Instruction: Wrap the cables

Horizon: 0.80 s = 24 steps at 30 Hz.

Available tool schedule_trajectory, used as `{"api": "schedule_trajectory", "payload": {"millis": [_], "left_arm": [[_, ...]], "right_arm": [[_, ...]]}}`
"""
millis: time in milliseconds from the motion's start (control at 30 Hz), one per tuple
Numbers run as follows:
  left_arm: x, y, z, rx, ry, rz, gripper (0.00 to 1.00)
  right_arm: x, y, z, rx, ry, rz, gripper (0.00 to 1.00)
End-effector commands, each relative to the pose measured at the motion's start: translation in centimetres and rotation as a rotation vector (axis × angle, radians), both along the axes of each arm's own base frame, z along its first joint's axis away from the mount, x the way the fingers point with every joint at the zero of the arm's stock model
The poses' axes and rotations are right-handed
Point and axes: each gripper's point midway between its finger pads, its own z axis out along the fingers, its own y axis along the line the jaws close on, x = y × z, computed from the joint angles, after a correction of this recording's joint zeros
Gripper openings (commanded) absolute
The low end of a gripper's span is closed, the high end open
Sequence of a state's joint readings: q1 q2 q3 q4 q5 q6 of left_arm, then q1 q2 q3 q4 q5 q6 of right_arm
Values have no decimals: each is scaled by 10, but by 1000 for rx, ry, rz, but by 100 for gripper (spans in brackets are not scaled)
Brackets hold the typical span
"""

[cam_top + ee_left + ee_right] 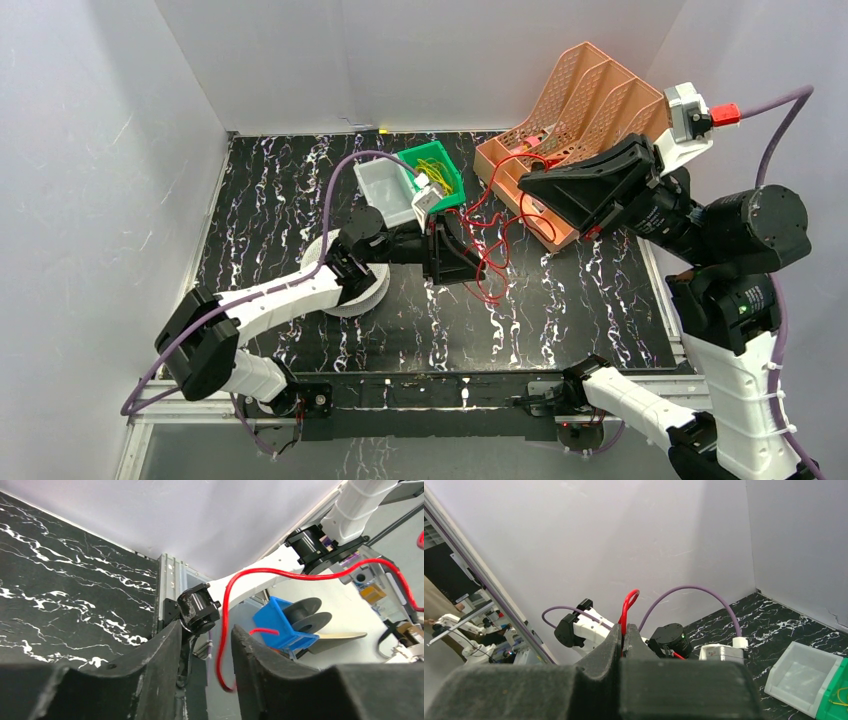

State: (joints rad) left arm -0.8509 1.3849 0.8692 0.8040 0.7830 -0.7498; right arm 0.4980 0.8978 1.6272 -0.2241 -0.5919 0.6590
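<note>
The cables are one thin red wire (497, 262) hanging in loose loops above the black marbled table (270, 200), between the two grippers. My left gripper (478, 268) is raised over the table's middle, among the loops. In the left wrist view its jaws (206, 628) stand apart, and the red wire (300, 575) passes through the gap close to the right finger (250, 650). My right gripper (527, 186) is raised in front of the salmon rack. Its jaws (624, 628) are shut on the red wire (629, 600), which sticks up in a short loop above them.
A salmon file rack (575, 105) stands at the back right. A green bin (443, 165) with yellow wire and a clear bin (383, 188) sit at the back middle. A white reel (360, 292) lies under the left arm. Purple robot cords (335, 195) arch overhead.
</note>
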Motion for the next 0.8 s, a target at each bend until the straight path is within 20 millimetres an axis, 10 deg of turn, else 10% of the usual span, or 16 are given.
{"api": "schedule_trajectory", "payload": {"millis": [0,100,433,767], "left_arm": [[-2,-4,25,-69,-60,-25,27],[-3,-4,24,-67,-51,-26,0],[-10,5,10,-20,2,-19,0],[-20,47,-2,100,-59,125,0]], "right_arm": [[-16,-7,20,44,-82,14,0],[-15,-8,18,38,-80,1,0],[20,-25,-10,-33,-23,-231,0],[114,-82,-99,-290,168,-779,0]]}}
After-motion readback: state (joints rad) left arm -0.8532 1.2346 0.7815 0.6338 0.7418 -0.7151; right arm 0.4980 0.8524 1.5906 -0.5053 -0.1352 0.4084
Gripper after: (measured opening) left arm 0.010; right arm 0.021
